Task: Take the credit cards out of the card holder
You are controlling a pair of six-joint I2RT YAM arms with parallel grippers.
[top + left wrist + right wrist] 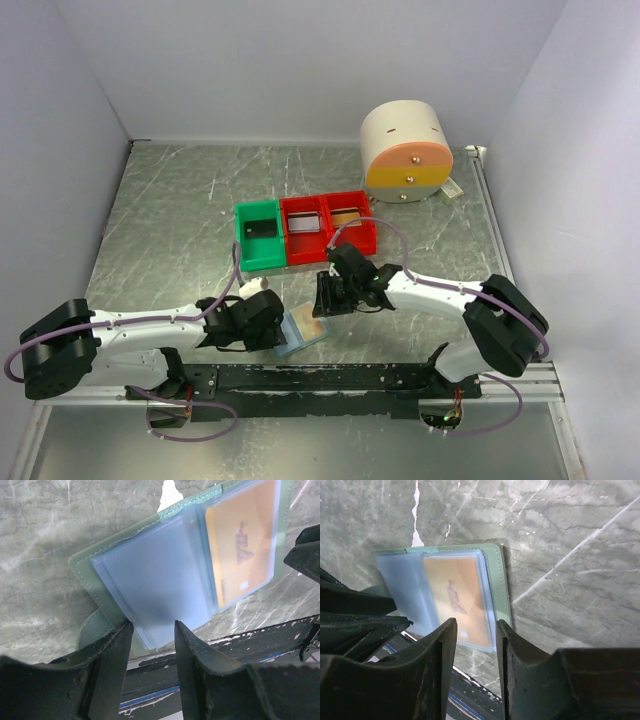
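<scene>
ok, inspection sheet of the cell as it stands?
Surface: grey marbled table, nothing spilled.
Job's things: holder lies open near the front edge; one orange card in the pocket nearer the right arm, the other pocket looks empty.
Clutter: green bin and two red bins mid-table, flat items inside; round drawer unit rear right.
Grippers: left pincer open at the empty pocket; right pincer open at the card's pocket.
Cables: purple cable looped along each arm.
Surroundings: white walls on three sides.
</scene>
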